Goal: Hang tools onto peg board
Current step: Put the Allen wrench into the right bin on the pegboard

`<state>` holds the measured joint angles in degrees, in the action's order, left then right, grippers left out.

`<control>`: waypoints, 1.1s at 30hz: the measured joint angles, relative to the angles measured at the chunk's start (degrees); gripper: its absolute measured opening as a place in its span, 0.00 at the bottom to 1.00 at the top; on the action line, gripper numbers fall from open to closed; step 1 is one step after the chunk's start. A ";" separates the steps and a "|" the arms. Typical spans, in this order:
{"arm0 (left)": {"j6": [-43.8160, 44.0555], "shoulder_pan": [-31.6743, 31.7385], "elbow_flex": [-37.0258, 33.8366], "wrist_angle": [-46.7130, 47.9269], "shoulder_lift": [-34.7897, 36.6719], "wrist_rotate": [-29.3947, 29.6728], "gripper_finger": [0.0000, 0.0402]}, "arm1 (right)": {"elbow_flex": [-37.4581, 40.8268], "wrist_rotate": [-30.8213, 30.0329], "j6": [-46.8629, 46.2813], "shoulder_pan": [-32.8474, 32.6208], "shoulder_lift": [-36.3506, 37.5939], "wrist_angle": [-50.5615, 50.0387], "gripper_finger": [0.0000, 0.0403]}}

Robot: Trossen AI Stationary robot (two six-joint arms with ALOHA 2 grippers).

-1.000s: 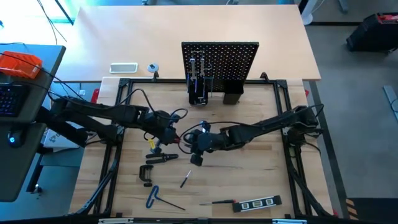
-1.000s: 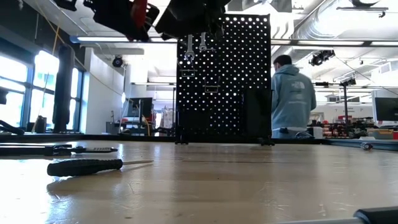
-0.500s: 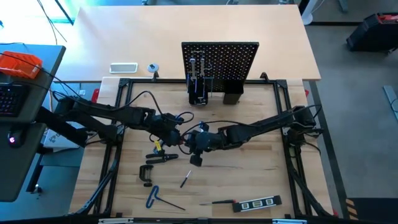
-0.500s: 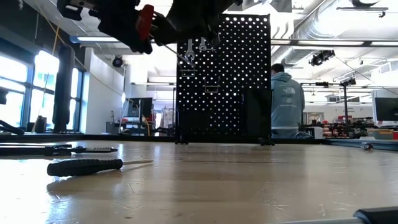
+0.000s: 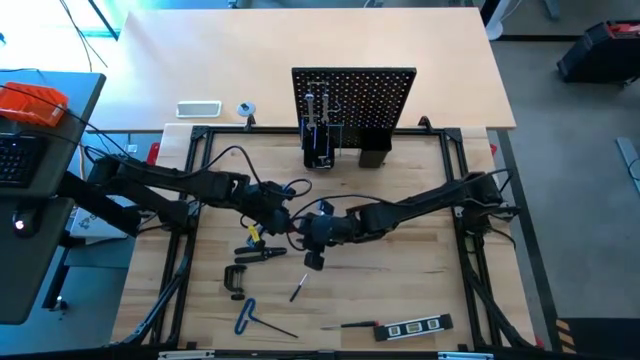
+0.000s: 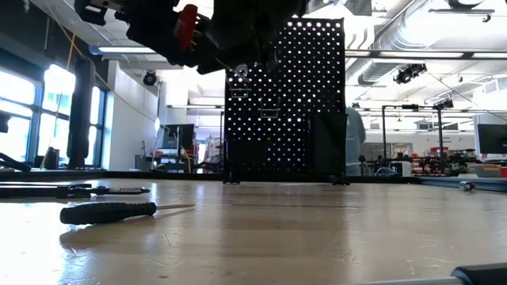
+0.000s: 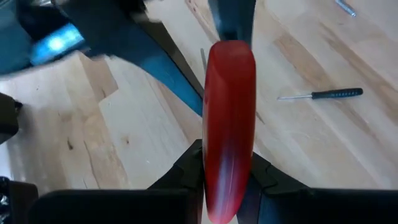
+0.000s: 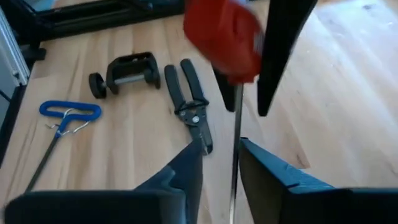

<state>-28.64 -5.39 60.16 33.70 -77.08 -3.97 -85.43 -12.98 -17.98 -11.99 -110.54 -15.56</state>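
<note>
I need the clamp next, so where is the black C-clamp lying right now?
In the high view the black C-clamp lies on the wooden table's left side, between the black-handled pliers and the blue-handled hex key.

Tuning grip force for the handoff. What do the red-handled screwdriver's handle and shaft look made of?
Screwdriver handle: likely moulded plastic; glossy, uniform red, soft highlights along its length. Shaft: probably bare steel; thin, straight, grey with a dull sheen. The left tool is clamped on the handle; the shaft runs between the right tool's fingers.

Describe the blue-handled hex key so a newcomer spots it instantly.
On the wooden table, look toward the near-left corner, below the black C-clamp. The hex key lies flat there: a thin metal shaft with a looped T-handle. It is the only blue-handled tool on the table.
</note>
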 joint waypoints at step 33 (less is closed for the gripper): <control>1.47 -0.66 0.11 2.47 0.04 -0.42 0.10 | 0.00 -0.55 2.29 0.11 -0.46 2.31 0.01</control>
<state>-27.17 -6.04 60.27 36.17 -77.03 -4.38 -85.43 -13.52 -15.68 -11.88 -111.00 -13.26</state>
